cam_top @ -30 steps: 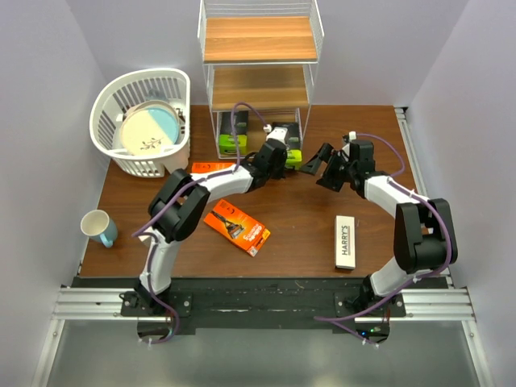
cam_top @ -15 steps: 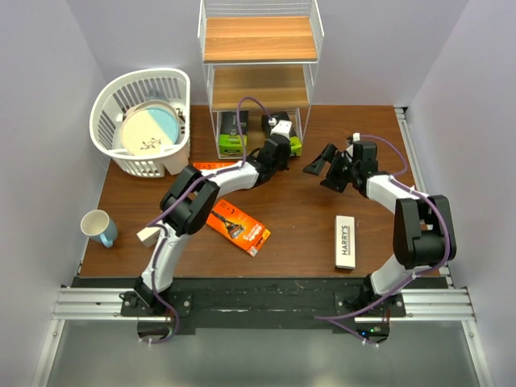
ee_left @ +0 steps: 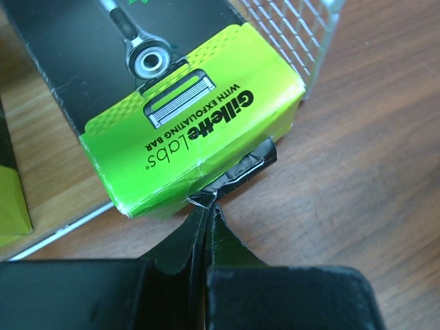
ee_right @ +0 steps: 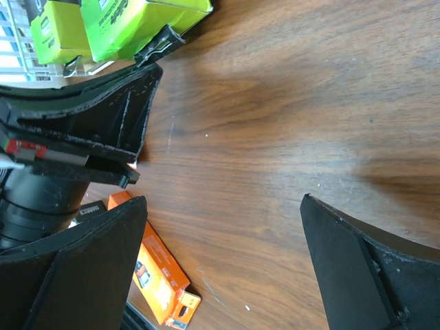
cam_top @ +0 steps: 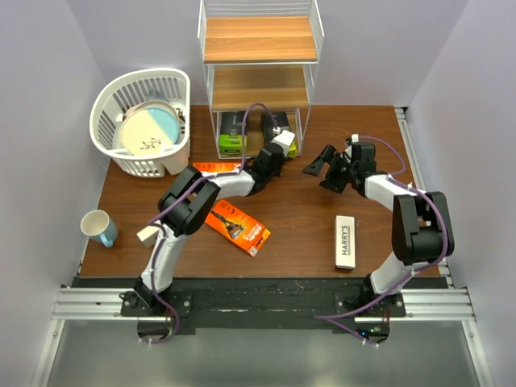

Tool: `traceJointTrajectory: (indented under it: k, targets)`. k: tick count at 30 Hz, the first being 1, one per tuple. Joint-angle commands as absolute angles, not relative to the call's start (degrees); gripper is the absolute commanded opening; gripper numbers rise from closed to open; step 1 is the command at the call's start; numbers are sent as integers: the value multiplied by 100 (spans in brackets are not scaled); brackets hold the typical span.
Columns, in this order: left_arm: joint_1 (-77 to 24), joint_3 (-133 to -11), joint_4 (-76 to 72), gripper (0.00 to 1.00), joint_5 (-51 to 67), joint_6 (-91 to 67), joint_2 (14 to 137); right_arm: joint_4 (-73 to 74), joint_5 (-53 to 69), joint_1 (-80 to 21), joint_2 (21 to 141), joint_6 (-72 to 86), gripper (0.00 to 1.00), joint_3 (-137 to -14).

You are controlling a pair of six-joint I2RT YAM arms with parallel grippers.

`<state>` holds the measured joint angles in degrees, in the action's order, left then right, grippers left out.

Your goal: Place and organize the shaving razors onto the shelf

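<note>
**Caught pack part-way into bottom tier**

Found green pack [ee_left: 199, 137] on right of shelf [cam_top: 258, 87] bottom tier, near end poking out, long axis near-far. Saw left gripper [ee_left: 207, 210] pressed together, tips at that near end, pack straight beyond; couldn't tell if tab was nipped. Saw right gripper [cam_top: 321, 167] spread, empty, off right.

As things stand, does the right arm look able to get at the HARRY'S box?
Probably yes. The HARRY'S box lies flat on bare table, nothing on or against it, and the right tool is open and empty; it would have to pull back toward the near edge.
</note>
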<state>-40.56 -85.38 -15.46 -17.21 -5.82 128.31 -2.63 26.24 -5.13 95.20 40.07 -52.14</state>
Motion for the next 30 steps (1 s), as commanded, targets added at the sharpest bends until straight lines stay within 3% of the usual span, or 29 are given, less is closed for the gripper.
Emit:
traceJointTrajectory:
  k: [1,13,30]
  targets:
    - [-4025,-8394,-2329,0,-1205,-26,12357,-510,2566,-501,9571,4025,99,-5344]
    - [-4201,-7928,-2453,0,-422,290,11962,-606,2558,-510,9694,4069,99,-5352]
    - [-3683,-7682,-2355,0,-1547,878,11900,-721,2523,-501,9800,4087,99,-5361]
